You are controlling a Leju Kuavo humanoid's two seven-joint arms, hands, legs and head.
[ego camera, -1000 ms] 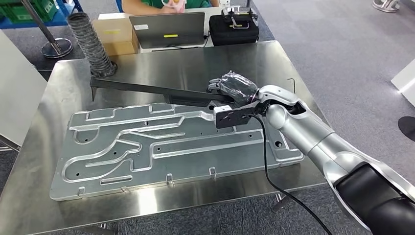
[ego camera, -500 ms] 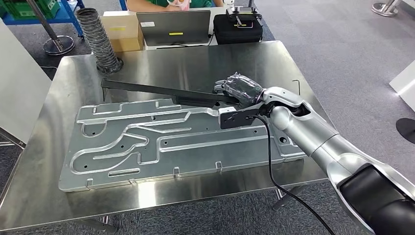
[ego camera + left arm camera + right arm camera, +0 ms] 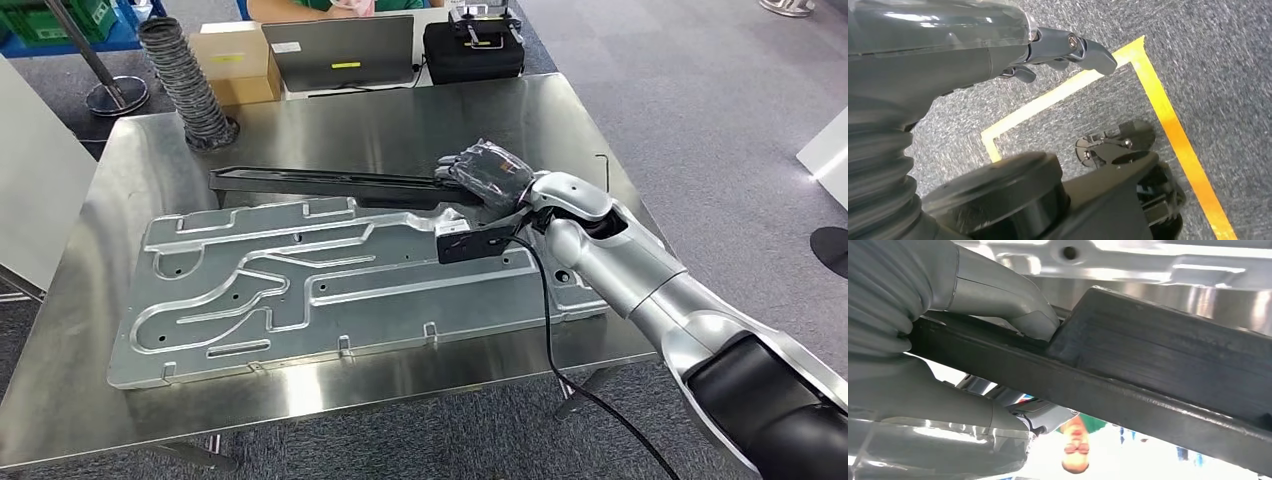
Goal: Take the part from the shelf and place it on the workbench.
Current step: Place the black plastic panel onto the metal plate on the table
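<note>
**Part levelling out over the workbench, right hand holding on**

Starting at the left of the head view, we see a ribbed hose (image 3: 188, 80) standing near the far left corner of the workbench (image 3: 400, 125). Just right of it begins the part (image 3: 330, 183), a long dark bar that runs across the steel top toward the right. A second ago its left end rode higher and the bar sloped down toward the hand; now we read it as nearly level and lying low along the far edge of the big aluminium plate (image 3: 330, 285). The camera has also shifted between pictures, so some of that change may be ours. We cannot tell for sure whether the bar already touches the top.

Further right, our right hand (image 3: 487, 172) is wrapped round the bar's near end. In the right wrist view the thumb (image 3: 1013, 310) presses on one face of the part (image 3: 1148, 370) with the fingers closed under it, so the grip is firm and complete.

Our left hand (image 3: 1068, 50) hangs by the floor, fingers loosely apart, holding nothing.

We judge the carry still under way: what remains is to bring the bar into place, settle it flat and let go.
</note>
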